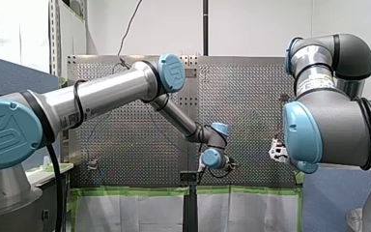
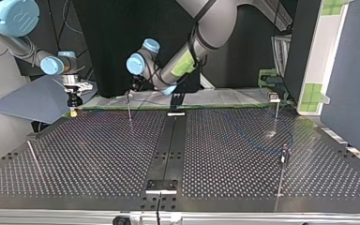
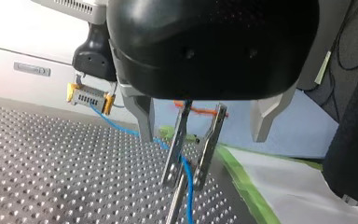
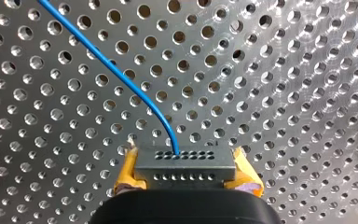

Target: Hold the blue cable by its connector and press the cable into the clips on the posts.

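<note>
In the right wrist view my right gripper [image 4: 184, 176] is shut on the grey connector [image 4: 184, 163], one yellow pad on each side. The blue cable [image 4: 121, 79] leaves the connector and curves away over the perforated plate. In the left wrist view my left gripper [image 3: 203, 137] is open, with its metal fingers [image 3: 142, 116] standing either side of a metal clip [image 3: 210, 140] on a post. The blue cable [image 3: 189, 179] runs down between the clip's prongs. Beyond it, the connector [image 3: 89, 96] hangs in my right gripper. In the top view my right gripper [image 2: 74, 104] is at the table's far left edge.
More thin posts stand on the perforated table [image 2: 98, 154]: one under my left gripper [image 2: 129, 110], two at the top view's right [image 2: 276, 110] [image 2: 283, 164], and one leaning at its left [image 2: 33, 157]. Green tape [image 3: 242, 179] lines the table's far edge.
</note>
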### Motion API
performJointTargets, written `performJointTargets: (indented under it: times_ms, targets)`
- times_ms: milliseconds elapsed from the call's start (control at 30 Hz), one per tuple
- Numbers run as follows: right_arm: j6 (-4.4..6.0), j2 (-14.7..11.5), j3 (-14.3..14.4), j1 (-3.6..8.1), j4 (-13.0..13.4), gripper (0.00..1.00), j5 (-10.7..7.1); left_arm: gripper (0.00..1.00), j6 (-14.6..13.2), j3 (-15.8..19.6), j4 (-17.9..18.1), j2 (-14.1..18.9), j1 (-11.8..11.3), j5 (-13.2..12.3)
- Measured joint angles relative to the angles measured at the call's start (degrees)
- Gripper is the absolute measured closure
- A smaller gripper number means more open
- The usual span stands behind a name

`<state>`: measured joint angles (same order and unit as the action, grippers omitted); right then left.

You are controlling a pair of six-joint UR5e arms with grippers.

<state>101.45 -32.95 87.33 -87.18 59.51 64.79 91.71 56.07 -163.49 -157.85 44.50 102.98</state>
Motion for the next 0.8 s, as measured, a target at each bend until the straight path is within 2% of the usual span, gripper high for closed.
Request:
performJointTargets:
  times_ms: [233,800]
  targets:
    - [0.01,0.02,0.00,-0.12,-0.14,1.00,0.03,0.00,0.86,0.71,0.73,-0.02,1.06,0.07]
    - [0.25,0.05,0.00,-0.36,-0.53,1.00,0.02,0.00,2.63,0.75,1.41,-0.03,1.90,0.25]
